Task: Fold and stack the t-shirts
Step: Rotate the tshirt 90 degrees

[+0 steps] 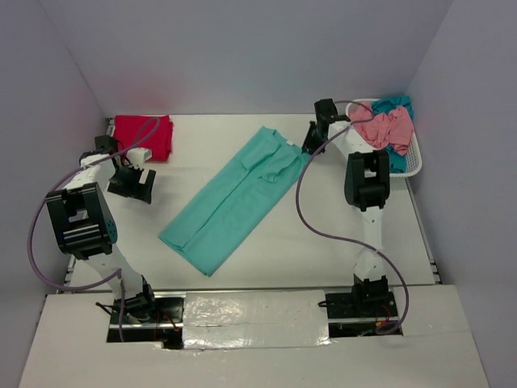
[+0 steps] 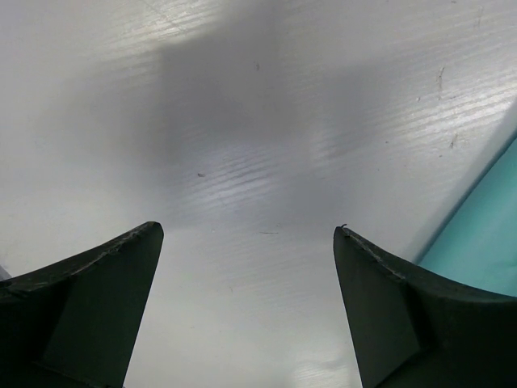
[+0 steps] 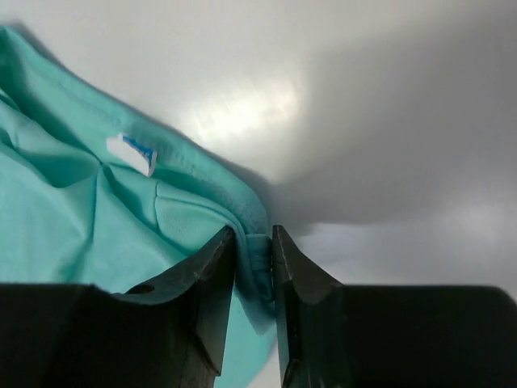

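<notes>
Right wrist: I see the right gripper (image 3: 254,236) clamped on the mint t-shirt (image 3: 73,234) at its collar edge. It lies mid-table, running 7 to 1 o'clock. At 9 o'clock the left gripper (image 2: 249,230) is spread wide above the table (image 2: 242,121).

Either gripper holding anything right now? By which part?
The right gripper pinches the mint-teal t-shirt by its rolled edge, near the white neck tag. The left gripper is open over the bare table, holding nothing.

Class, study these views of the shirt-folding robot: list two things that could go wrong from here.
1. The right tool pinches only the collar edge of the mint shirt; the cloth may slip out when lifted.
2. The left tool hangs open over bare table, off the shirt; a one-sided pull may skew the fold.
</notes>
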Controlling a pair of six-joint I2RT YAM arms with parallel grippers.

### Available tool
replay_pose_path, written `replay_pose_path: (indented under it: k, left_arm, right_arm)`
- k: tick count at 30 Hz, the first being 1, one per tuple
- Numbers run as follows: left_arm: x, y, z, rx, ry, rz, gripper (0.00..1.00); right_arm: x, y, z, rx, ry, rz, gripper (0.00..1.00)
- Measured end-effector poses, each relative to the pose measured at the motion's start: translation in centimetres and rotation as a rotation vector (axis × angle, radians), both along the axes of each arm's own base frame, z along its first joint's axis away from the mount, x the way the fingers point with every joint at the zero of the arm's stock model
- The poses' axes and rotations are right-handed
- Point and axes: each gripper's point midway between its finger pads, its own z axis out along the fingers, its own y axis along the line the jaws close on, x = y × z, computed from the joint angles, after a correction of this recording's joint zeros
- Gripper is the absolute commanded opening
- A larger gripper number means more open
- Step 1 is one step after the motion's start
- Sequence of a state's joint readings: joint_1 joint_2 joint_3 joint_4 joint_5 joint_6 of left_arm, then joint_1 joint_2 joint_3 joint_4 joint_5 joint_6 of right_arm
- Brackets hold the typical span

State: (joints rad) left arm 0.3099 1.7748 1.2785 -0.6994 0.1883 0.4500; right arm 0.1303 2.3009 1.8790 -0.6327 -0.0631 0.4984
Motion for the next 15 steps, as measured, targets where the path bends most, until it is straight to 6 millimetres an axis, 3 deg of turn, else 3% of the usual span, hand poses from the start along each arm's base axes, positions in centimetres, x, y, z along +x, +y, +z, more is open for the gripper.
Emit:
replay_pose_path:
  k: [4, 6, 7, 8, 15]
  left_arm:
    - [-0.1, -0.7, 0.0, -0.012, 0.009, -0.016, 0.99]
    - [-0.1, -1.3, 0.0, -0.012, 0.007, -0.033, 0.99]
    - [0.0, -1.8, 0.0, -0.012, 0.007, -0.045, 0.99]
    - [-0.1, -2.2, 0.1, -0.012, 0.007, -0.056, 0.99]
    - [0.3, -3.4, 1.5, -0.008, -0.032, -0.082, 0.99]
  right_arm:
    - [7.3, 1.4, 1.3, 0.006, -0.132, 0.052, 0.55]
    - [9.0, 1.7, 1.5, 0.015, -0.175, 0.059, 0.71]
    - [9.1, 1.7, 1.5, 0.016, -0.181, 0.058, 0.89]
    - [9.1, 1.7, 1.4, 0.018, -0.180, 0.053, 1.00]
    - [9.9, -0.1, 2.3, -0.033, -0.223, 0.020, 1.00]
